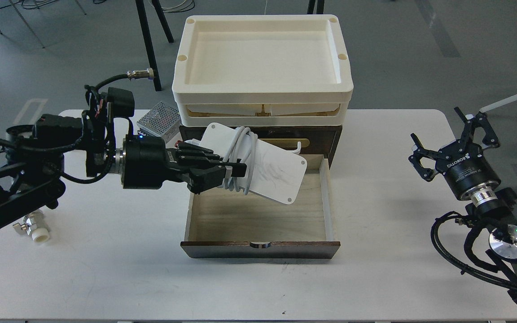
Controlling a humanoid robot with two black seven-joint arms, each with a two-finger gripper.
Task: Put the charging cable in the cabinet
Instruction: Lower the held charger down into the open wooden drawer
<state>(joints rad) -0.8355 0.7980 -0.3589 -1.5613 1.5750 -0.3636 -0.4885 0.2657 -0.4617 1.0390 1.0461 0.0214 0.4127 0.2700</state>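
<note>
The charging cable (pixel 258 166), white loops wound round a flat white plate with grey scuffs, is held tilted over the back left part of the open pale-wood drawer (pixel 260 220). My left gripper (pixel 231 172) comes in from the left and is shut on the cable loops at the plate's left side. The dark brown cabinet (pixel 326 134) stands mid-table; the plate hides most of its white handle. My right gripper (pixel 453 134) is open and empty near the table's right edge, well away from the cabinet.
Stacked cream plastic trays (pixel 263 96) sit on top of the cabinet. A perforated metal power-supply box (pixel 157 119) lies behind my left arm. A metal valve (pixel 34 226) lies at the left, partly under the arm. The white table (pixel 375 278) ends close in front.
</note>
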